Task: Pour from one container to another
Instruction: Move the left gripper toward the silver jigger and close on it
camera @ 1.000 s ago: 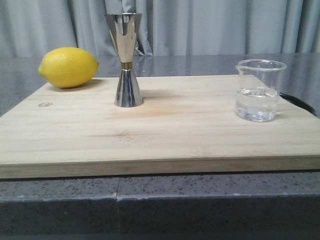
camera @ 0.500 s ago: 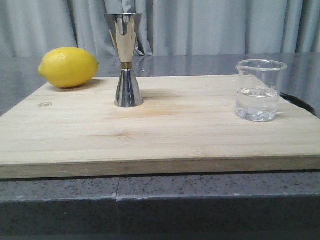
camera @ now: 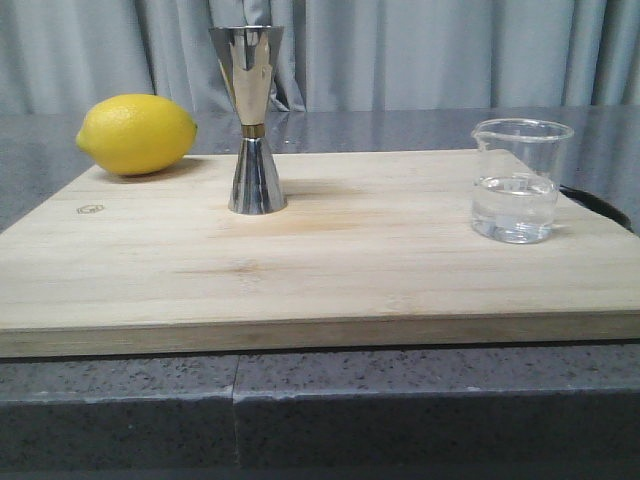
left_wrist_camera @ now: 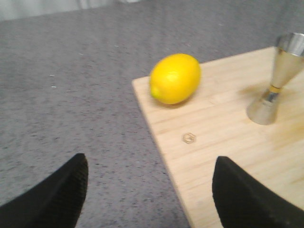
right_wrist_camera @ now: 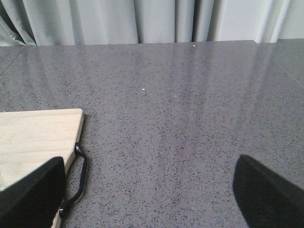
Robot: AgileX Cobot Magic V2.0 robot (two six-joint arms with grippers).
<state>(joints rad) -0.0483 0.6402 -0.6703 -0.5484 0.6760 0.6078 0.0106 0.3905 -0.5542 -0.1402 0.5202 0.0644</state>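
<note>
A small clear glass beaker (camera: 519, 180), about half full of clear liquid, stands at the right end of the wooden board (camera: 330, 260). The tall steel jigger (camera: 252, 118) with a gold waist stands upright at the board's back left; it also shows in the left wrist view as the jigger (left_wrist_camera: 277, 80). My left gripper (left_wrist_camera: 149, 166) hangs open over the counter left of the board, nothing between its fingers. My right gripper (right_wrist_camera: 149, 178) is open above bare counter to the right of the board. The beaker is out of both wrist views.
A yellow lemon (camera: 137, 134) lies at the board's back left corner, left of the jigger, also seen as the lemon (left_wrist_camera: 175, 78). A black handle (right_wrist_camera: 78, 183) sticks out from the board's right end. Grey speckled counter (right_wrist_camera: 190, 104) surrounds the board; curtains hang behind.
</note>
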